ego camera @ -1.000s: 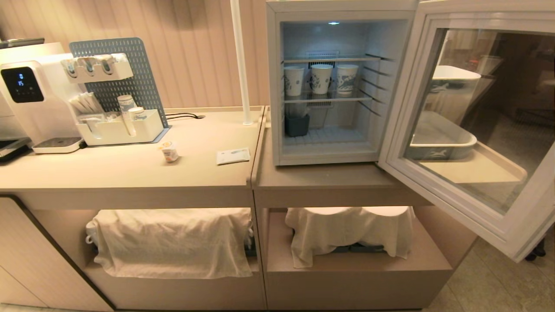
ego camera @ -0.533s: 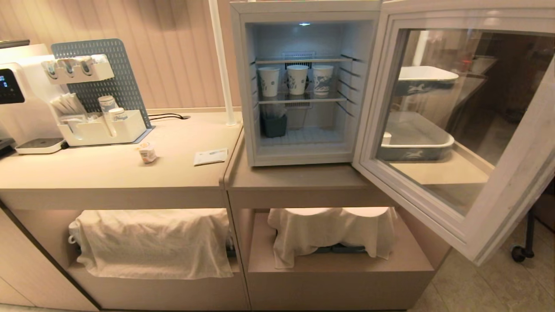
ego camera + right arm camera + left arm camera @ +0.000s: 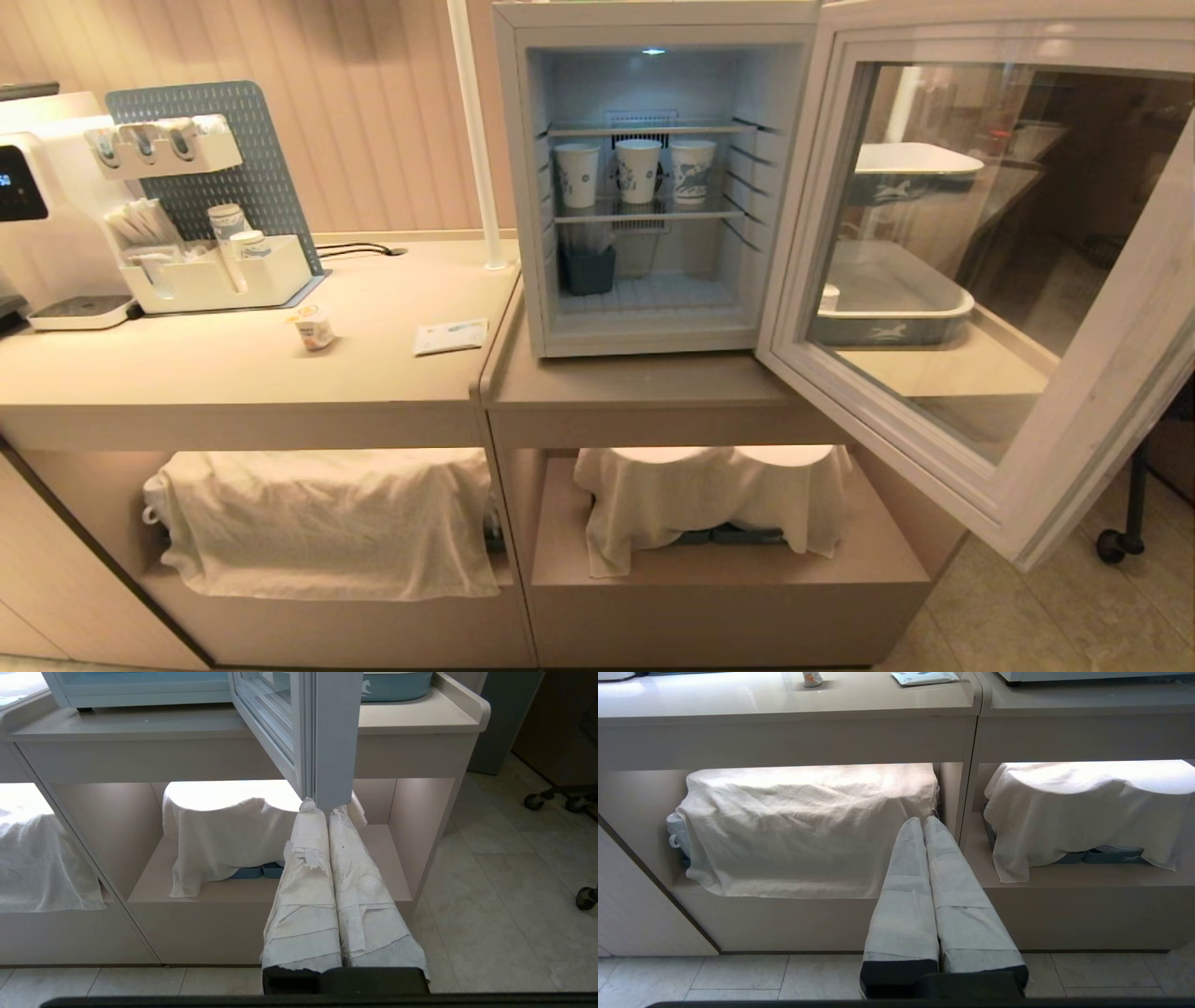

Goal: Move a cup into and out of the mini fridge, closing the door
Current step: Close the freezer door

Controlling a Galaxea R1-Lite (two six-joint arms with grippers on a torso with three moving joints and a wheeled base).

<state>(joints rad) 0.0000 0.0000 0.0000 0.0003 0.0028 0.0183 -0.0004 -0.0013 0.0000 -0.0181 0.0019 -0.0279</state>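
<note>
Grippers come nearest: the left gripper [image 3: 923, 823] and right gripper [image 3: 326, 812] both hang low before the counter's [image 3: 392, 378] cloth-draped lower shelves, padded fingers pressed together and holding nothing. Farther off, on the counter well left of the mini fridge [image 3: 653, 177], stands the cup [image 3: 314, 328], upright, with a flat paper packet [image 3: 451, 337] between it and the fridge. The door [image 3: 990, 271] stands wide open. Being tiny, the cup is probably light and thin-walled, easily tipped or crushed; a gentle pinch across its body below the wider lid looks safest.
</note>
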